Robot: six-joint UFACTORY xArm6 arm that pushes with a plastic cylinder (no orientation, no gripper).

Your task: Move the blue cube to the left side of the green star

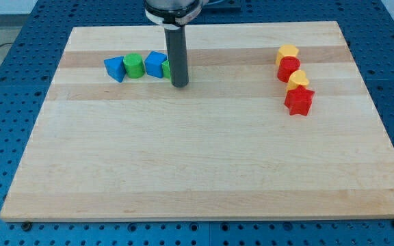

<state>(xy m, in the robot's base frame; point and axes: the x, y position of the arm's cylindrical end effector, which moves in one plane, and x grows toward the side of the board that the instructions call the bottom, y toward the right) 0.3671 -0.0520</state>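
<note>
The blue cube sits near the view's top left on the wooden board. Right against its right side is a green block, mostly hidden behind the rod, so its star shape cannot be made out. My tip rests on the board just right of and below that green block, touching or nearly touching it. The rod covers most of the green block.
A green cylinder and a blue triangular block line up to the left of the blue cube. At the view's right stand a yellow block, a red cylinder, a second yellow block and a red star.
</note>
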